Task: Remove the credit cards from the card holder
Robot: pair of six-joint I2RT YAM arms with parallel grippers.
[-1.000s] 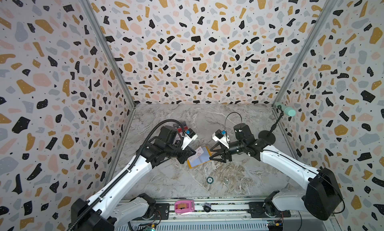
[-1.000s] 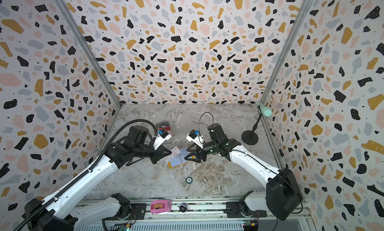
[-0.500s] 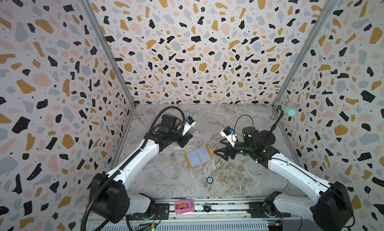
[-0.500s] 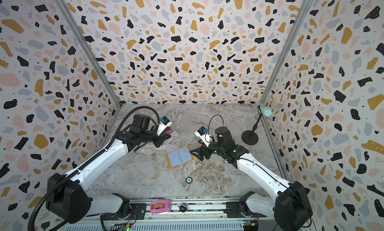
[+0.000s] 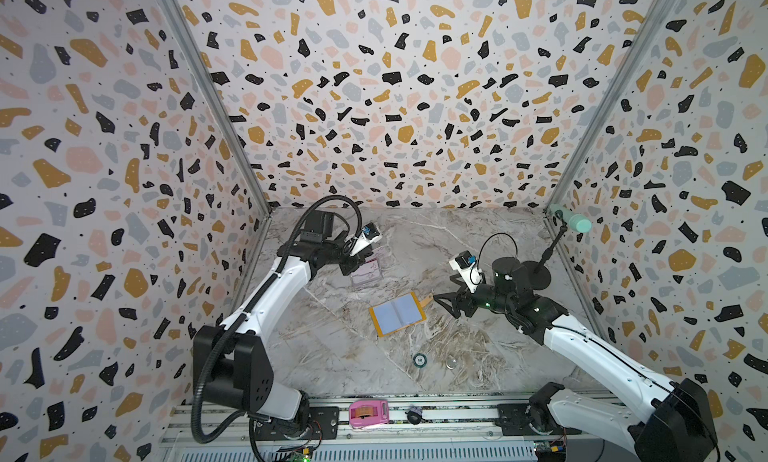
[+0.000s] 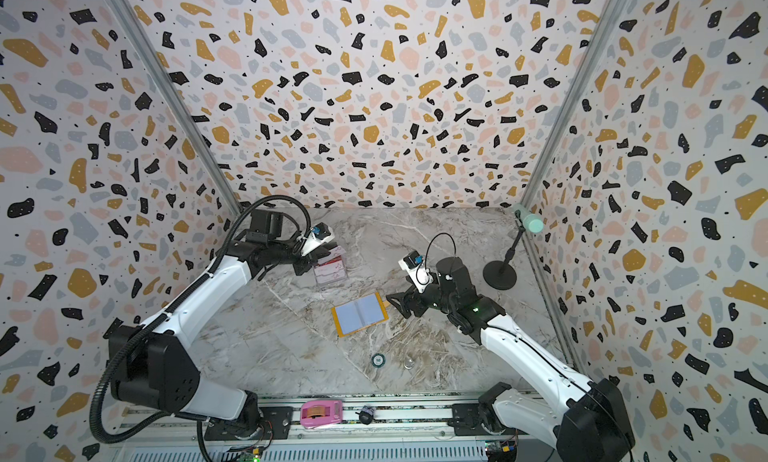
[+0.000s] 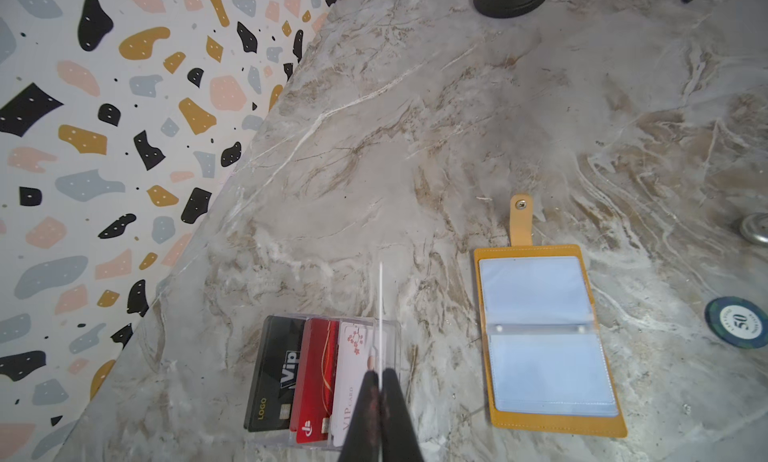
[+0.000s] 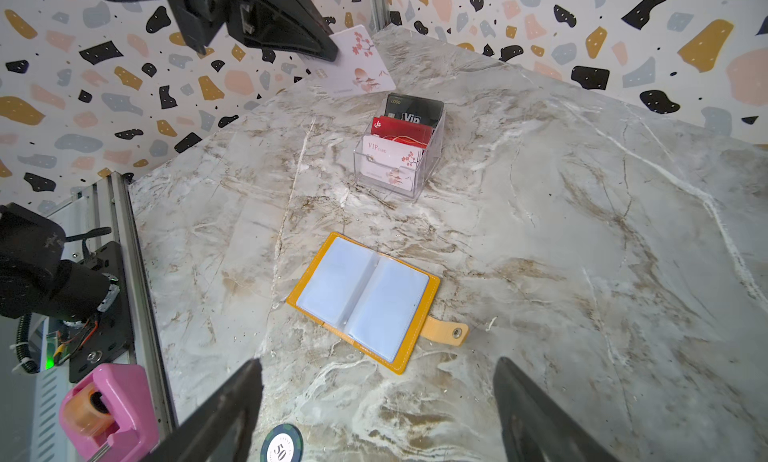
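The mustard-yellow book-like card holder (image 5: 397,314) lies open and flat at the centre of both top views, clear sleeves facing up. Just right of its snap tab, the right gripper (image 5: 444,306) stands released. Up-left, the left gripper (image 7: 379,374) pinches a white blossom-printed plastic card (image 8: 357,65) over the clear acrylic stand (image 8: 432,156), which holds a black Vip card (image 8: 413,106), a red card (image 8: 401,129) and a white VIP card (image 8: 388,160).

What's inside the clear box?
Three cards stand in the clear box: a black card, a red card and a white card. Each front one hides the lower part of the one behind. The left gripper, shut, holds a fourth card nearby.
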